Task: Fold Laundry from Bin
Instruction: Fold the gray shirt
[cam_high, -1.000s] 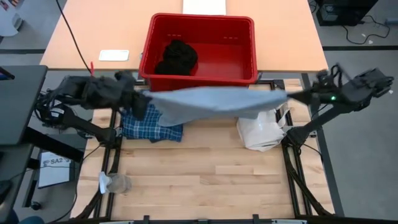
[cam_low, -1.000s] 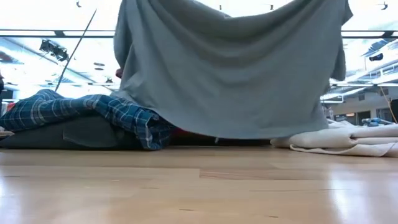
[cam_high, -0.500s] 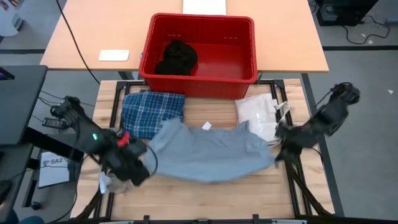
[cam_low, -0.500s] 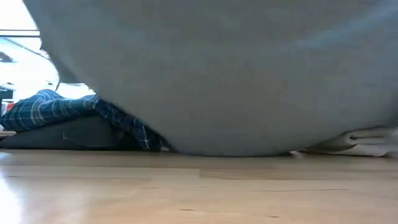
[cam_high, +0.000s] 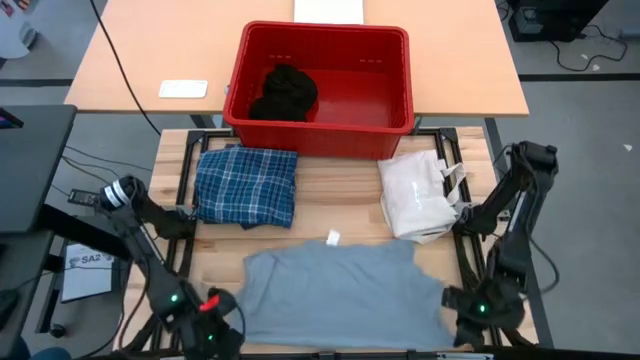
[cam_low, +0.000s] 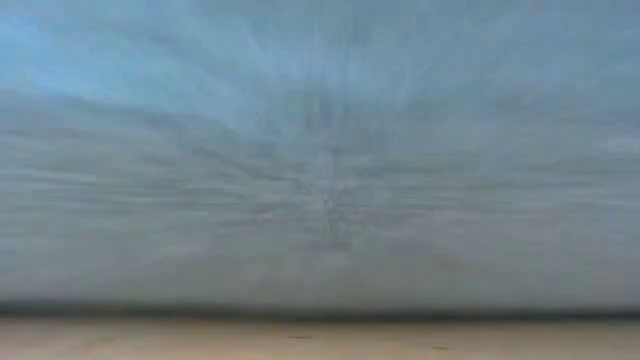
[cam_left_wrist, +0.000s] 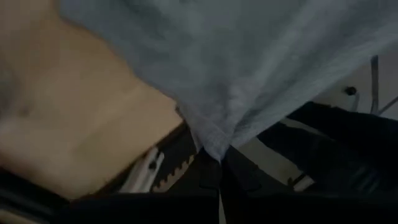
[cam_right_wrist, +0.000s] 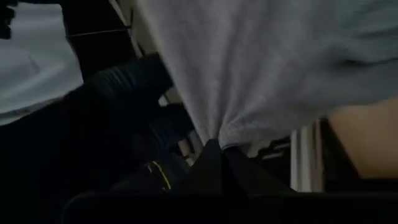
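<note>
A light grey garment (cam_high: 340, 290) lies spread over the near half of the table, its far edge with a small white tag (cam_high: 332, 238). It fills the low view (cam_low: 320, 150). My left gripper (cam_high: 222, 322) is shut on its near left corner. My right gripper (cam_high: 458, 308) is shut on its near right corner. A folded blue-and-white plaid shirt (cam_high: 246, 186) lies at the far left of the table. The red bin (cam_high: 318, 120) stands beyond the far edge, with a black piece (cam_high: 285, 92) inside. My left gripper pinches the garment's near left corner (cam_left_wrist: 214, 149) between its two fingers, slanting down from the far left. The cloth fans out from the pinch in taut folds, and the rest lies on the table. One layer or several, I cannot tell. My right gripper pinches the garment's near right corner (cam_right_wrist: 217, 138) between its two fingers, slanting down from the far right. Folds radiate from the pinch, and the rest of the garment lies on the table. The number of layers cannot be told.
A white fabric bag (cam_high: 415, 196) with cords lies at the far right of the table, beside the bin. A small white object (cam_high: 183, 88) sits on the tan table behind. Bare wood shows between the plaid shirt and the grey garment.
Both grippers have swept from up by the bin toward the table's near edge and down, tipping as they went. The grey garment, which hung stretched between them, has been drawn over the table and now lies spread out on its near half.
</note>
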